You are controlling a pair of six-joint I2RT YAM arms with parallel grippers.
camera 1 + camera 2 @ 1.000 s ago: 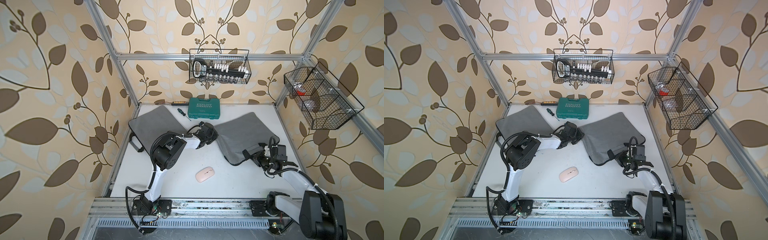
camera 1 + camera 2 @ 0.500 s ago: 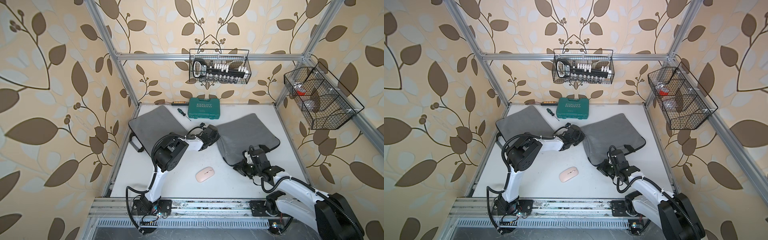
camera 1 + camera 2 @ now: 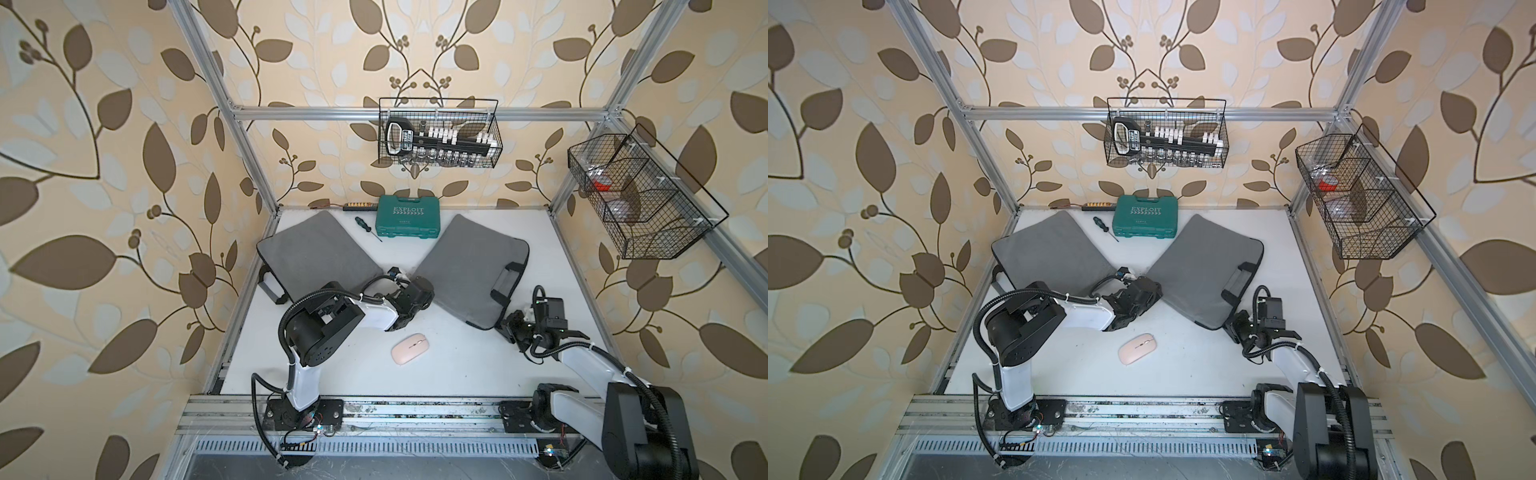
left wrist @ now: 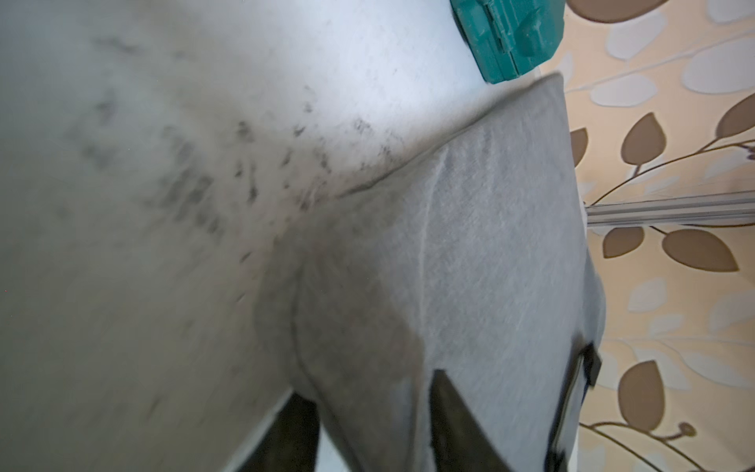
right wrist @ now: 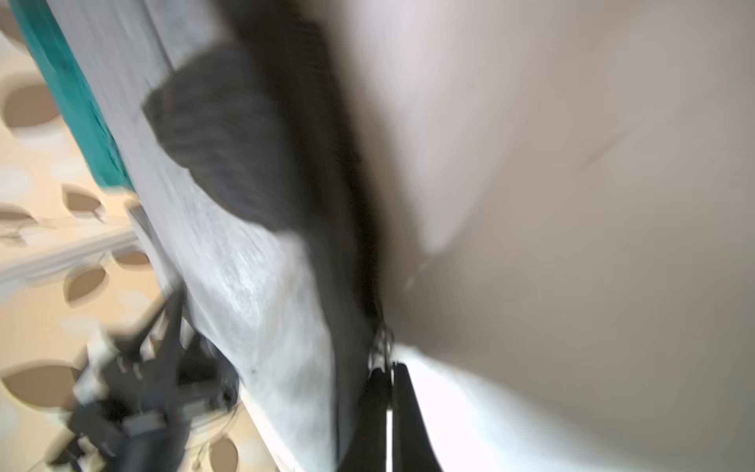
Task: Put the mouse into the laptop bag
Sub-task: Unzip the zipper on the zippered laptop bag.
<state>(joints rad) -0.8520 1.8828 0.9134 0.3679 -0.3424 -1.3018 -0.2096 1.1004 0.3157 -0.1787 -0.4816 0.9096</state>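
L jaws wide, laptop bag [image 4: 470, 253] corner betw. them, only their tips in frame. R jaws pinched shut at bag's edge; blur hides whether anything's caught. Mouse [image 3: 410, 349] on surface [image 3: 457, 365] nearer robot's base than both jaws, touching neither.

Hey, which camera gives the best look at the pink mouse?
A top view: the mouse lies whole and unobstructed on the table. Both top views show it alike. Neither wrist view shows it; they face the bag and table.
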